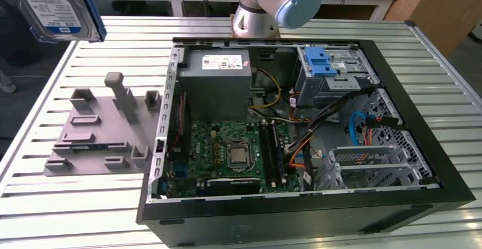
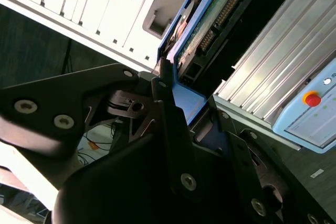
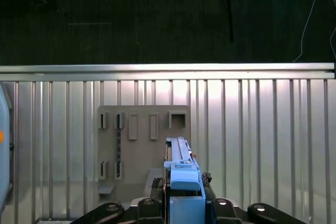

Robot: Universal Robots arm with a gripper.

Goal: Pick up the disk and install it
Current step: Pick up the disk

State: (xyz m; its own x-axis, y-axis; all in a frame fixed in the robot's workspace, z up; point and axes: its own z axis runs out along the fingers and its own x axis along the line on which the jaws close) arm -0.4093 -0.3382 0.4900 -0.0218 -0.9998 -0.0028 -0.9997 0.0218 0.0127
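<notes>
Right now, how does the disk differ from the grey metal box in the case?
The disk is held in the air between the fingers, outside the case; the grey box sits mounted inside it. The disk wears a blue-and-white label and blue frame; the grey box has a small white sticker, no frame. Both are rectangular metal units.

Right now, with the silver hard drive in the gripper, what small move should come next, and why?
Probably carry the silver hard drive in its blue frame toward the open black computer case. The gripper is shut on it, and it hangs over the grey slotted fixture, apart from the case.
</notes>
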